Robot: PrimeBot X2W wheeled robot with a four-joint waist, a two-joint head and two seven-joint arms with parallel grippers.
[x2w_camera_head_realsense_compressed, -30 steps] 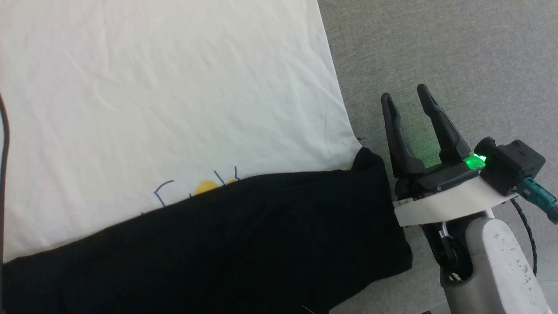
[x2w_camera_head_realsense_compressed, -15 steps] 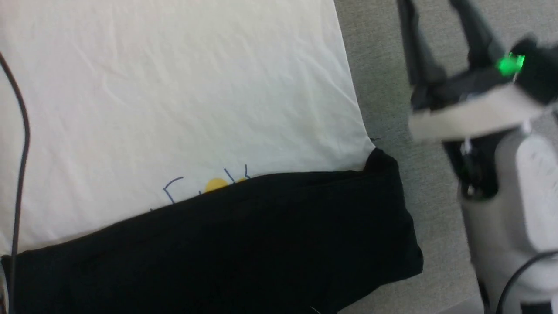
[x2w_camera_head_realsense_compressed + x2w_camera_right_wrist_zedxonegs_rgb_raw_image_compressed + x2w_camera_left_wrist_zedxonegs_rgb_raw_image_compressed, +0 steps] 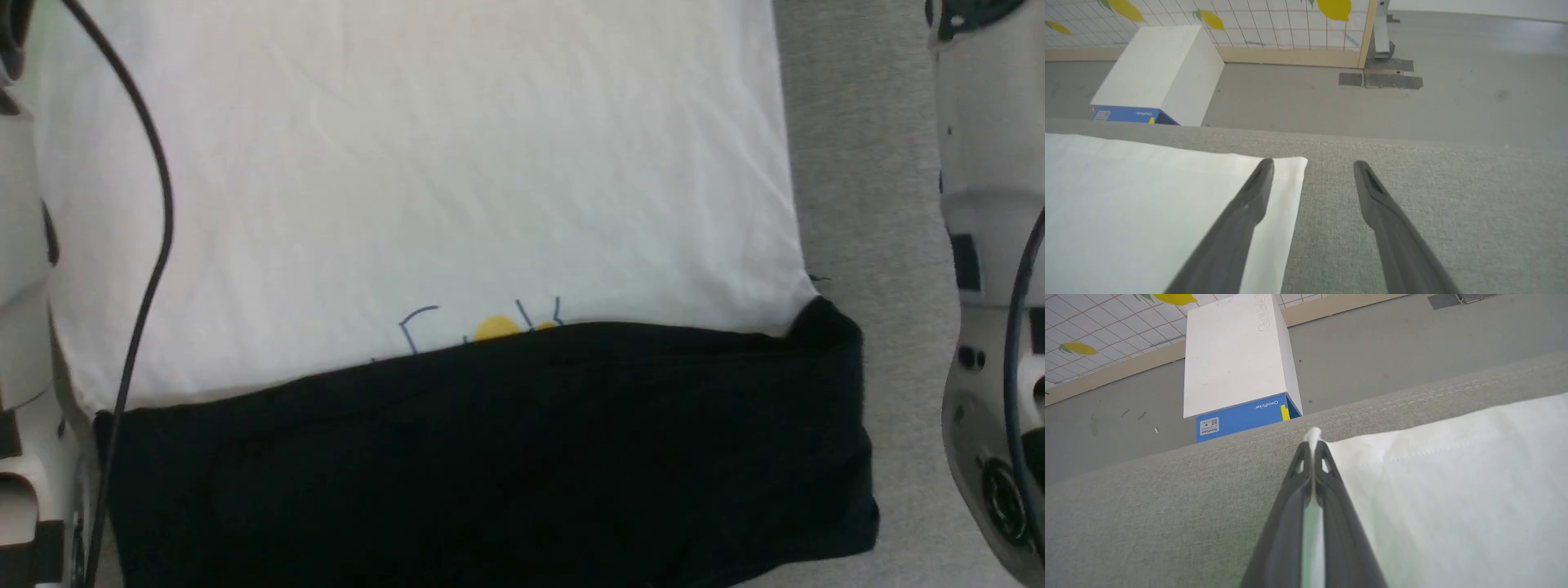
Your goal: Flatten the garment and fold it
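Shirt (image 3: pixel 408 163) flattened, sleeves (image 3: pixel 490 457) folded in at 6 o'clock; body fold left: corner (image 3: pixel 1313 433) pinched by left gripper (image 3: pixel 1312 451), right gripper (image 3: pixel 1310 171) spread, empty.

White garment (image 3: pixel 424 163), black sleeves, yellow-blue print.

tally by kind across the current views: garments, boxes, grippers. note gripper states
Garments: 1, white-bodied T-shirt with black sleeves, spread on the grey fabric surface
Boxes: 1, white box with a blue end face, on the floor beyond
Grippers: 2, left gripper shut on the shirt's corner; right gripper open above the other corner
Total: 4
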